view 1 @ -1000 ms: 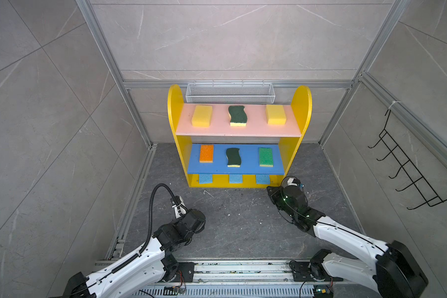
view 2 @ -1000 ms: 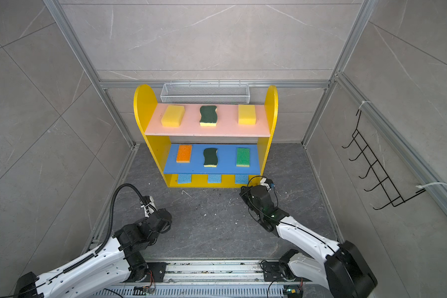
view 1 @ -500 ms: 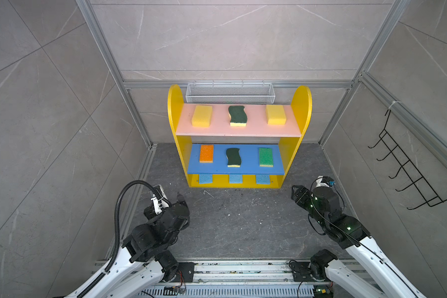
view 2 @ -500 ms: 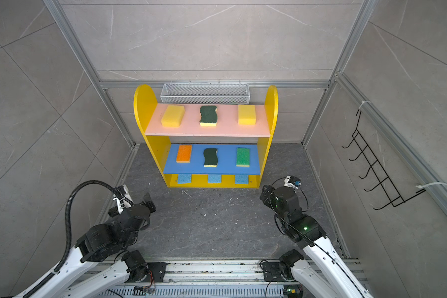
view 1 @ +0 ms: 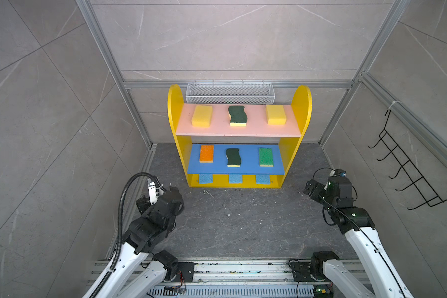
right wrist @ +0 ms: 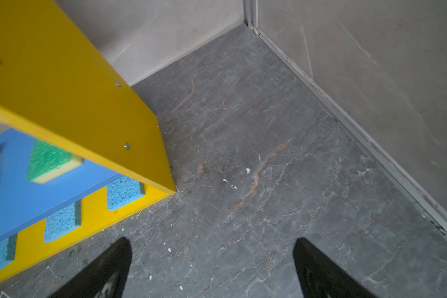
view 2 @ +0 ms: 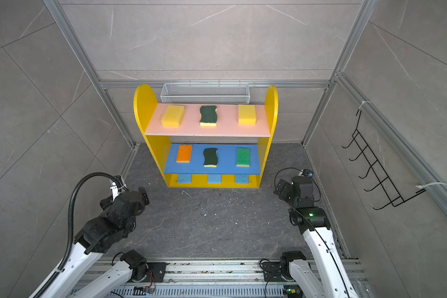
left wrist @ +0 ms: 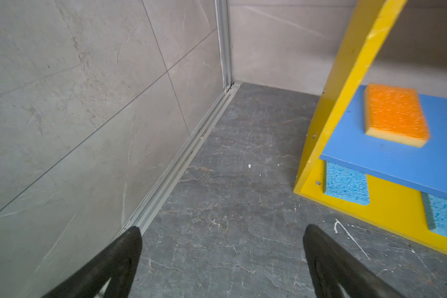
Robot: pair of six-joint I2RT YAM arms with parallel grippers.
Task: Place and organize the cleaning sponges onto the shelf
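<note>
- My left gripper [left wrist: 222,231] hangs high over the dark grey marbled floor [left wrist: 230,167]. Its two black jaws are spread wide, and only floor shows between them.
- My right gripper [right wrist: 212,242] hangs over the same floor on the opposite side. Its jaws are also spread wide around bare floor.
- The small yellow shelf unit with rounded side panels [view 1: 174,103] stands at the back wall. It is ahead of both grippers and between them, and each gripper sits apart from it, off one front corner.
- On its pink upper board [view 1: 256,129] lie three sponges, spaced apart. A thick yellow sponge block [view 1: 202,115] is on my left, a wavy dark-green scourer [view 1: 237,115] is in the middle, and a second thick yellow block [view 1: 276,114] is on my right.
- On its blue lower board [view 1: 248,165] lie an orange-topped sponge [view 1: 206,153] on my left, a second wavy dark-green scourer [view 1: 233,157] in the middle, and a bright-green-topped sponge [view 1: 265,156] on my right.
- On the yellow base below sit three thin rectangles in a row, their front ends poking out from under the blue board. They are a left light-blue sponge [view 1: 205,178], a middle light-blue sponge [view 1: 236,178] and a right light-blue sponge [view 1: 263,179].
- Every sponge lies beyond my jaws, and none touches them.
- A white wire mesh basket [view 1: 230,93] hangs on the back wall behind the shelf top.
- A black wire hook rack [view 1: 408,170] hangs on the wall to my right.
</note>
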